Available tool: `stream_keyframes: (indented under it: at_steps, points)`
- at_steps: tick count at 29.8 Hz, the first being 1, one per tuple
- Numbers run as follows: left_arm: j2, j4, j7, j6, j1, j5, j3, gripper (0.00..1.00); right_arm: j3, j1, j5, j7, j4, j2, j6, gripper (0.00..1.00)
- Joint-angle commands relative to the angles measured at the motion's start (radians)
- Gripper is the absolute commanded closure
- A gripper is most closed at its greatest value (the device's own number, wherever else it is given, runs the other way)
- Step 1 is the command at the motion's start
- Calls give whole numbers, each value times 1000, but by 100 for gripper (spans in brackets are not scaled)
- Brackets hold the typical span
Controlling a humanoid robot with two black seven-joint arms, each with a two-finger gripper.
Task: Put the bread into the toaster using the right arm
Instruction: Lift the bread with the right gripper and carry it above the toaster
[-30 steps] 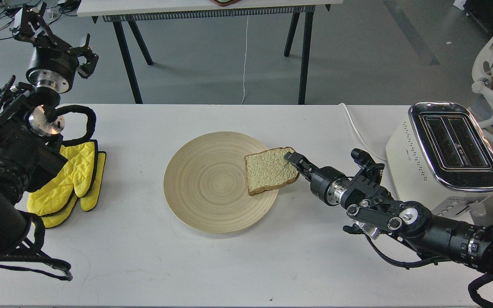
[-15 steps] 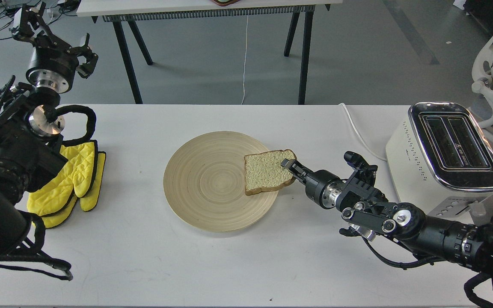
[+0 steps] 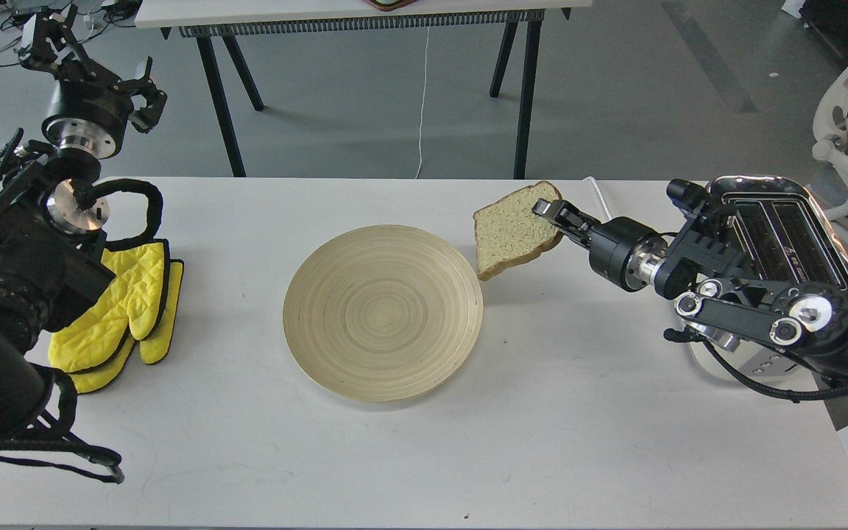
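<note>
Bench (image 3: 394, 456) surface, white and nearest to you, carries a round wooden plate (image 3: 383, 313) at its middle. To your left, yellow quilted mitts (image 3: 121, 313) lie beside the plate, partly under your left arm. To your right, the right arm (image 3: 762, 316) reaches in from the edge and crosses in front of the toaster (image 3: 799, 228), which stands at the bench's far right corner with its two slots facing up and its white cord (image 3: 601, 197) running off the far edge. Your right hand (image 3: 553, 217) is clamped on the bread (image 3: 512, 232), gripping the slice at its right edge. The bread hangs in the air, tilted, just beyond the plate's far right rim and touching neither plate nor toaster; its shadow falls on the bench below. Farther off, at upper left, your left hand (image 3: 63, 44) is raised above the floor beyond the bench; its fingers are wide apart.
</note>
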Motion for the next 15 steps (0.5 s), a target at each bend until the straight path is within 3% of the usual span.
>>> stream_keyframes:
  at_steps: [1, 7, 11, 15]
  points:
    - [0, 0, 0, 0, 0, 1, 1, 0, 0, 41, -93, -12, 122, -204, 2, 96]
    - [0, 0, 0, 0, 0, 1, 3, 0, 3, 96, -219, -31, 251, -505, 56, 96]
    - [0, 0, 0, 0, 0, 1, 3, 0, 6, 99, -354, -41, 273, -623, 77, 96]
    - [0, 0, 0, 0, 0, 1, 3, 0, 5, 94, -396, -83, 287, -685, 100, 96]
